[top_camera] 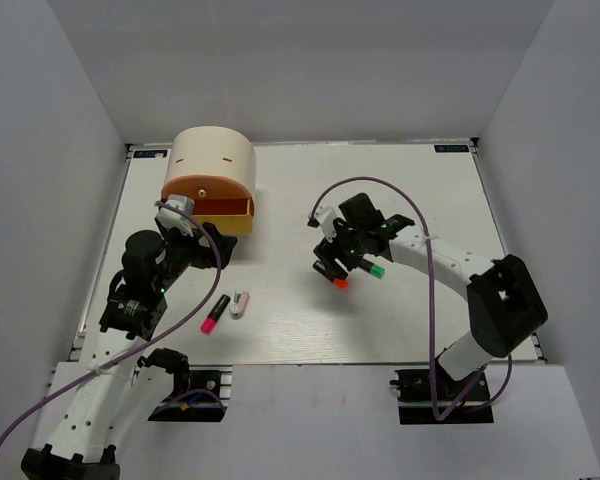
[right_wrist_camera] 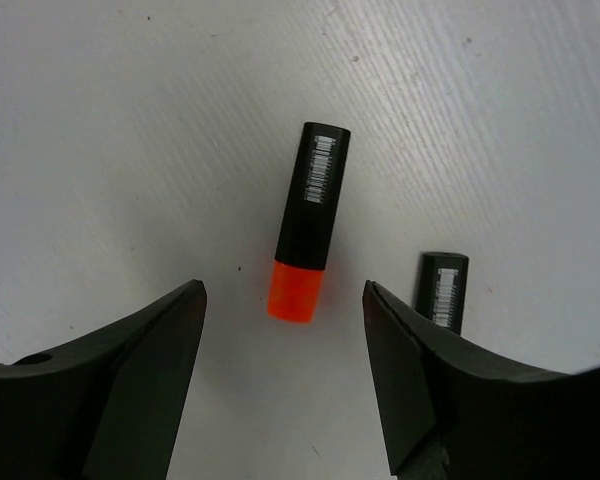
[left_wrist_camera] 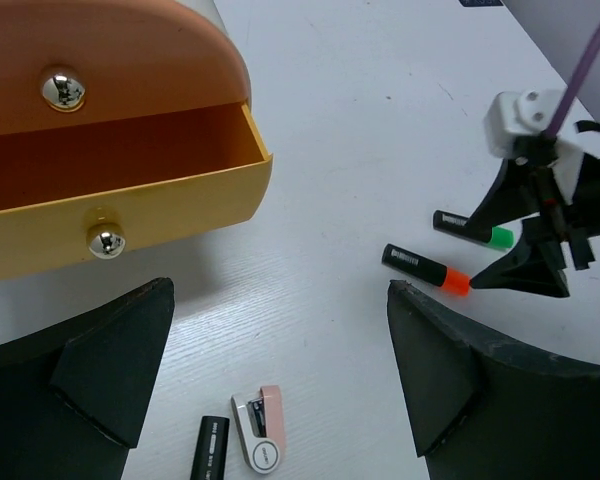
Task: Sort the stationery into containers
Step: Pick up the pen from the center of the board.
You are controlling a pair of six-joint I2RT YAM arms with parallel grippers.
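Note:
An orange-capped highlighter (top_camera: 340, 282) (right_wrist_camera: 308, 215) lies flat on the white table. My right gripper (top_camera: 332, 264) (right_wrist_camera: 283, 290) is open just over its cap end, holding nothing. A green-capped highlighter (top_camera: 373, 268) (left_wrist_camera: 475, 230) lies beside it; the right wrist view shows only its black end (right_wrist_camera: 442, 288). The cream box (top_camera: 212, 158) holds a shut orange drawer (left_wrist_camera: 100, 70) above a pulled-out yellow drawer (top_camera: 220, 212) (left_wrist_camera: 130, 215). My left gripper (top_camera: 206, 246) (left_wrist_camera: 278, 300) hangs open and empty in front of the drawers. A pink-capped highlighter (top_camera: 215, 313) and a white-pink piece (top_camera: 240, 303) (left_wrist_camera: 259, 428) lie below it.
White walls close in the table (top_camera: 400, 200) at the back and both sides. The right arm's purple cable (top_camera: 380, 183) loops above the table. A small chrome knob (left_wrist_camera: 106, 241) sticks out from the yellow drawer's front, and another chrome knob (left_wrist_camera: 62, 88) from the orange one.

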